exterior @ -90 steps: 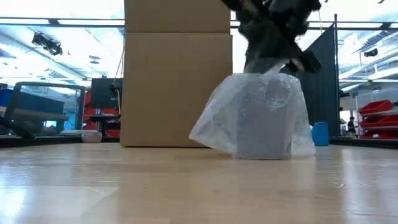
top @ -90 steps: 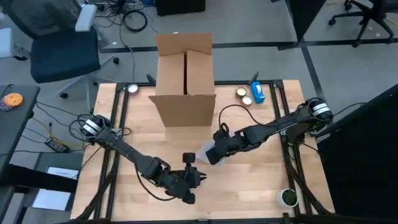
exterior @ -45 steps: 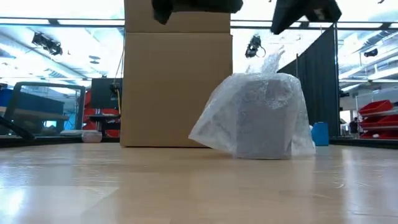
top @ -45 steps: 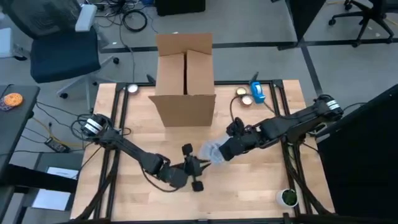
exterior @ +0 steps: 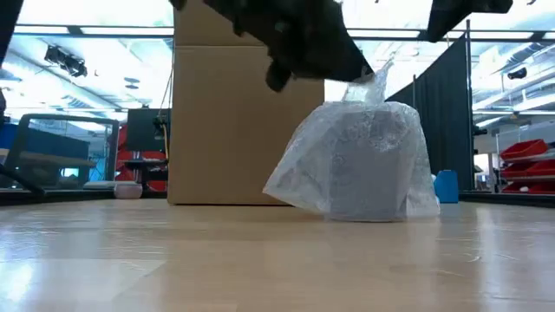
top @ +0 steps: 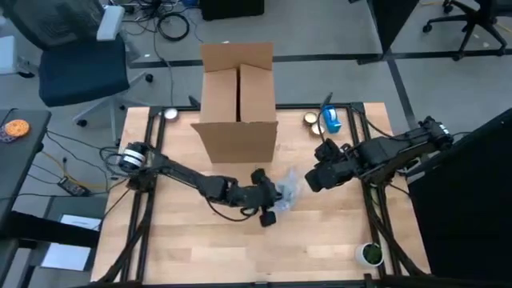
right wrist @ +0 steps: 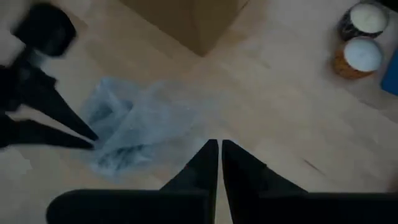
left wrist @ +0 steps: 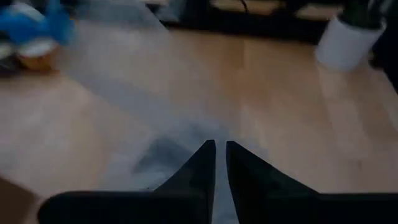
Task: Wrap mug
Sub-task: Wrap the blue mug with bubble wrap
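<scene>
The mug (exterior: 364, 169) shows as a grey shape inside clear bubble wrap (top: 290, 189) and stands upright on the table right of the middle, in front of the box. A tuft of wrap (exterior: 378, 80) sticks up at its top. My left gripper (top: 278, 194), fingers shut, reaches the bundle from the table's left, up at the level of its top (exterior: 347, 62). My right gripper (top: 309, 179), also shut, hangs clear to the bundle's right and above it (exterior: 468, 7). My left gripper's fingertips (right wrist: 92, 139) lie at the left edge of the bubble wrap (right wrist: 109, 134), coming level from the table's left. Whether they touch the wrap or have a layer between them, I cannot tell. The bundle stays standing on the table.
An open cardboard box (top: 238, 96) stands at the far middle, just behind the bundle. Two small round tins (top: 314, 122) and a blue object (top: 331, 120) sit at the far right. A white pot with a plant (top: 370, 254) is at the near right corner.
My right gripper has come off the wrap's top, risen and drawn back toward the table's right edge. My left gripper has swung from the near side of the table toward the far right, up to the wrapped mug. The bundle has stayed in place.
</scene>
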`<action>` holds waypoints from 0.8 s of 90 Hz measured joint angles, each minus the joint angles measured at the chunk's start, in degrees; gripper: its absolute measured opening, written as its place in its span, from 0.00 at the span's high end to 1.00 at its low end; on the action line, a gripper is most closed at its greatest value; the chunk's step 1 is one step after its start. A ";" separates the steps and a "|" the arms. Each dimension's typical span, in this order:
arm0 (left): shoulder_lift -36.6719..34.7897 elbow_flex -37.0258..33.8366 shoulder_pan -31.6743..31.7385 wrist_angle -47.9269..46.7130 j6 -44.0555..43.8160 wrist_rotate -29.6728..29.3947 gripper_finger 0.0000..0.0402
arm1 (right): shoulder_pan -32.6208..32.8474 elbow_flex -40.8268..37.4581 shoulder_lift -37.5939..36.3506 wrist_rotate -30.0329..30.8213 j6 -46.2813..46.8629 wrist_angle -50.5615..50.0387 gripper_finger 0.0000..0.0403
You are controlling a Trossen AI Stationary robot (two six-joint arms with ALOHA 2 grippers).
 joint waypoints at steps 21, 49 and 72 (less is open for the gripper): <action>2.89 11.56 1.06 -22.50 -3.74 -0.74 0.94 | 0.79 -0.01 0.02 -0.21 -1.84 -0.10 1.00; 3.59 23.53 2.21 -56.16 -0.66 4.58 0.94 | 2.26 -4.63 0.06 -2.15 -2.54 1.02 1.00; 3.59 24.06 2.91 -50.90 8.74 4.17 0.94 | -1.28 -15.17 0.15 -2.85 -16.35 12.35 1.00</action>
